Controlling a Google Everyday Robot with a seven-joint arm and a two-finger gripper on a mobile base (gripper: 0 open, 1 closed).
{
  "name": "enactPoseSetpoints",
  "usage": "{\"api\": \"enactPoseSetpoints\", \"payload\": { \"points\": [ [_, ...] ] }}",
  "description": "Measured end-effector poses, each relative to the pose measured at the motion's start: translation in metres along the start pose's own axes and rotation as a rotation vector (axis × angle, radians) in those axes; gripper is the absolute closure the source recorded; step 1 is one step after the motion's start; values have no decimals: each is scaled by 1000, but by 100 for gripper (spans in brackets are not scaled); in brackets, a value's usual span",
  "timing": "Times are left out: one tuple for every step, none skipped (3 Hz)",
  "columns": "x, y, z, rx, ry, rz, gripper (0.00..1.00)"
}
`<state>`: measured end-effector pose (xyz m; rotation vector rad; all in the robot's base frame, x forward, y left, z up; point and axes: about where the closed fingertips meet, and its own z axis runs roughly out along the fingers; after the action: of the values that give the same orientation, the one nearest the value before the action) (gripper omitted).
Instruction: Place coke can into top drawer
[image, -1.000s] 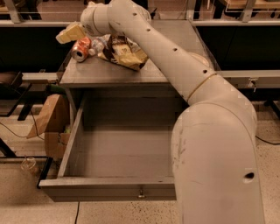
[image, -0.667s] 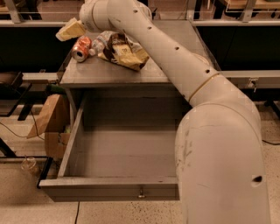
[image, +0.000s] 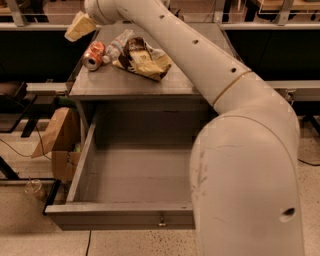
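Observation:
The coke can (image: 94, 55) lies on its side on the table top (image: 100, 82), near the back left corner. My gripper (image: 80, 26) hangs just above and to the left of the can, apart from it, with nothing visibly held. The top drawer (image: 120, 217) is pulled fully out below the table. Its grey inside is bare, and its knob (image: 161, 218) sits at the middle of the front panel. My arm (image: 215, 75) reaches from the lower right across the table's right side.
A clear plastic bottle (image: 117, 45) lies right beside the can. A brown-and-yellow snack bag (image: 142, 59) lies to its right. Cardboard pieces (image: 57, 140) lean at the drawer's left side. Dark shelving runs behind the table.
My gripper has risen a little above the can. The can, bottle, bag and drawer have not moved.

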<state>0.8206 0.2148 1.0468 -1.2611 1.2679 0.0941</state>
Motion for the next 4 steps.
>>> {"api": "enactPoseSetpoints", "payload": {
  "points": [
    [6, 1, 15, -37, 101, -131, 0],
    [24, 3, 34, -77, 188, -235, 0],
    [37, 2, 43, -77, 231, -281, 0],
    [37, 2, 43, -77, 231, -281, 0]
  ]
}}
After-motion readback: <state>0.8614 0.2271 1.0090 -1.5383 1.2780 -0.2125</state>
